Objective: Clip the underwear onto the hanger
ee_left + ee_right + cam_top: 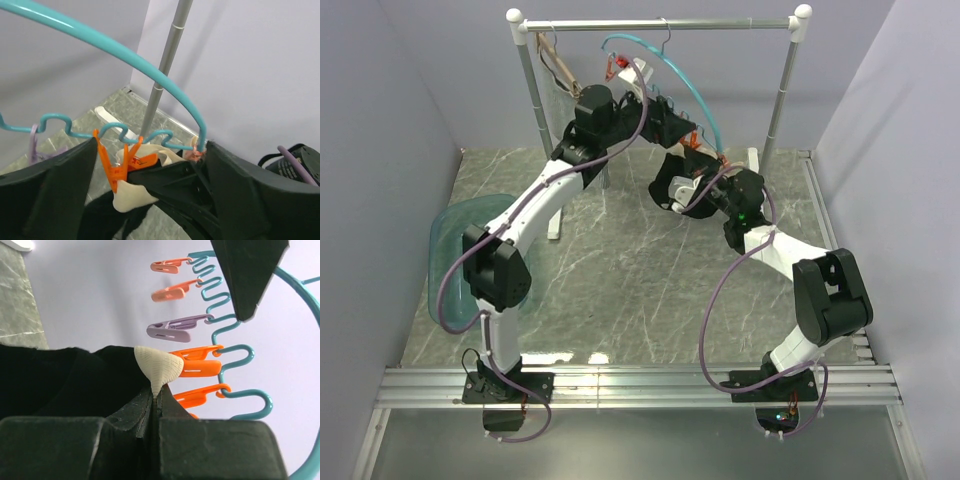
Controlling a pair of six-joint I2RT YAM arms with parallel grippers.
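The right gripper [155, 397] is pinched shut on the pale waistband of the black underwear [70, 382], held against an orange clip [197, 362]. The left gripper [150, 147] straddles that clip, fingers spread wide, empty. Above, the teal hanger [100, 39] hangs from the rack rail [720, 24].

The white-and-black left arm [535, 215] reaches far forward and up, its black two-finger left gripper [151, 145] spread wide. The matching right arm [775, 250] bends inward, its right gripper [155, 397] pressed together, pinching the black fabric underwear [75, 375].
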